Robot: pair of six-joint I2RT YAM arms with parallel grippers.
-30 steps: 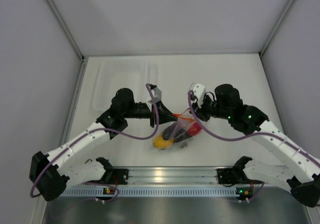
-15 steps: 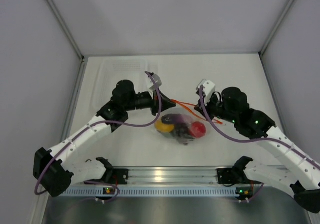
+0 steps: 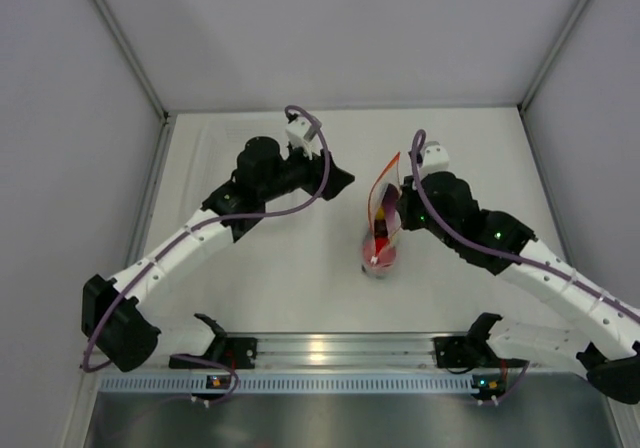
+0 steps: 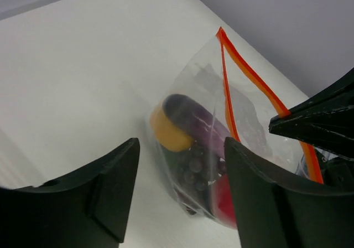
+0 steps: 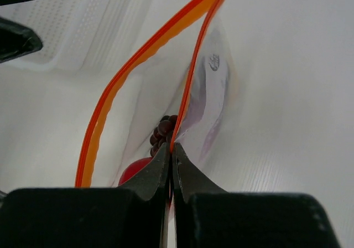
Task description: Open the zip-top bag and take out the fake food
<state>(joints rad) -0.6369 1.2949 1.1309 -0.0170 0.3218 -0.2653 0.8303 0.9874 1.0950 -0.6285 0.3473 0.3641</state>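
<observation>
Zip-top bag (image 3: 384, 218) stands tall on the bench (image 3: 300, 278), right of centre, its base touching the surface and its mouth lifted toward the far side. The 2 orange zipper strips are parted, so the mouth gapes. The right end effector (image 5: 170, 151) is clenched on 1 strip. Inside lie the fake food pieces: a yellow lemon (image 4: 165, 133), a purple eggplant (image 4: 191, 120), dark grapes (image 4: 199, 162) and a red tomato (image 5: 135, 171). The left end effector (image 3: 343, 180) hovers left of the bag, fingers spread, gripping nothing. A clear tray (image 5: 77, 32) sits beyond it.
</observation>
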